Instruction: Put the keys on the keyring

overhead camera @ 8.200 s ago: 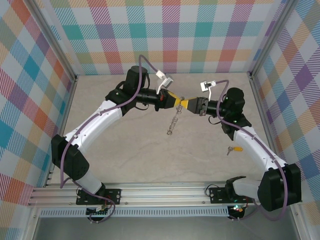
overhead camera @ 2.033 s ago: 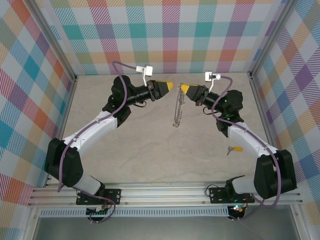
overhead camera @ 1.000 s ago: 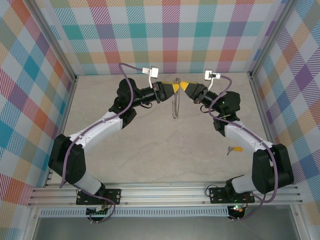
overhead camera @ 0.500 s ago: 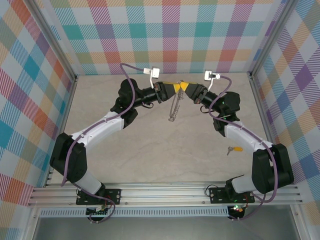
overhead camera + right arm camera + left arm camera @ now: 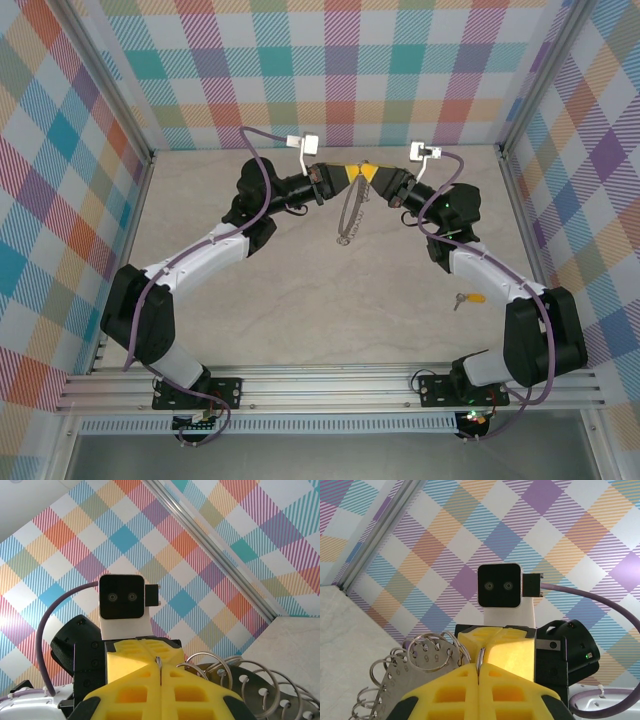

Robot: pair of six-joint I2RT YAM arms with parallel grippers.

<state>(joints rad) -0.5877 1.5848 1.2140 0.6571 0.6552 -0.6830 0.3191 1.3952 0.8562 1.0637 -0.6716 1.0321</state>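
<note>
The keyring point(image 5: 349, 212), a silvery ring with a bumpy rim, hangs in the air at the back of the table between both grippers. My left gripper point(image 5: 347, 177) and right gripper point(image 5: 371, 174) meet tip to tip there, each shut on the ring's wire. In the left wrist view the yellow fingers point(image 5: 455, 695) pinch the thin wire, and small split rings with numbered tags point(image 5: 427, 653) hang to the left. The right wrist view shows the right gripper point(image 5: 160, 674) pinching the wire, with rings point(image 5: 212, 664) to its right. One key point(image 5: 468, 298) with a yellow-orange head lies on the table beside the right arm.
Plaid walls enclose the table point(image 5: 300, 300) at the back and on both sides. An aluminium rail point(image 5: 320, 388) with both arm bases runs along the near edge. Both arms reach up and inward, so their forearms span the table's left and right parts.
The left gripper's jaws have closed onto the ring's wire. The hanging ring has swung slightly, and both grippers have risen a little and turned.
</note>
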